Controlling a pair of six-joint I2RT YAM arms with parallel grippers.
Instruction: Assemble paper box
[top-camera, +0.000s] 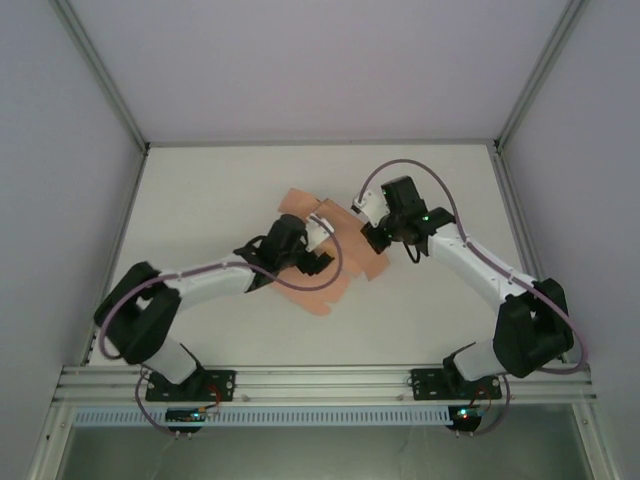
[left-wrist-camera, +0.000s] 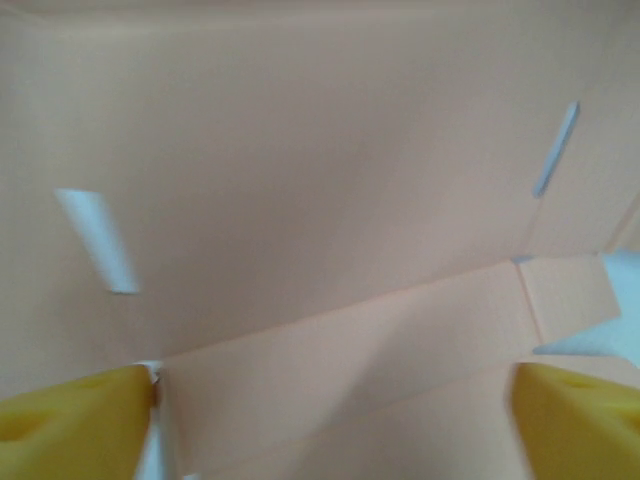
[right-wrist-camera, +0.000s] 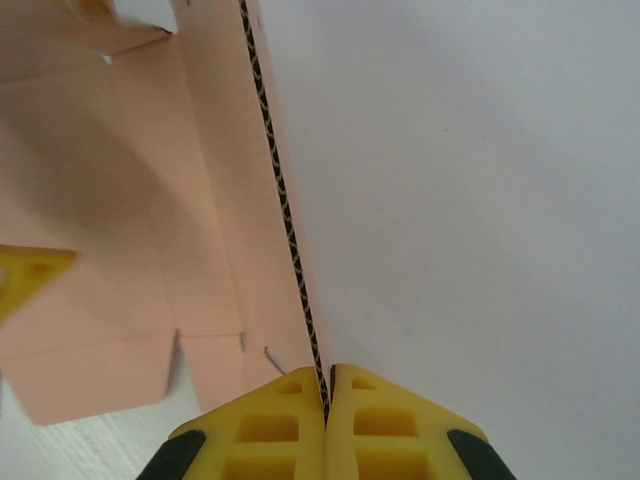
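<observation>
The paper box (top-camera: 340, 272) is a salmon-pink die-cut card sheet lying partly folded in the middle of the table. My right gripper (top-camera: 373, 238) holds its right side. In the right wrist view the yellow fingers (right-wrist-camera: 280, 430) are shut on the sheet's corrugated edge (right-wrist-camera: 285, 215), which stands upright. My left gripper (top-camera: 316, 250) sits over the sheet's middle. Its yellow fingertips (left-wrist-camera: 70, 420) are wide apart at the bottom corners of the left wrist view. A creased flap (left-wrist-camera: 350, 340) spans between them, and the panel behind has slots (left-wrist-camera: 98, 240).
The white table (top-camera: 220, 200) surrounds the sheet, with grey enclosure walls and aluminium posts (top-camera: 100, 80) at the back corners. A yellow fingertip of the other arm (right-wrist-camera: 25, 272) shows at the left of the right wrist view.
</observation>
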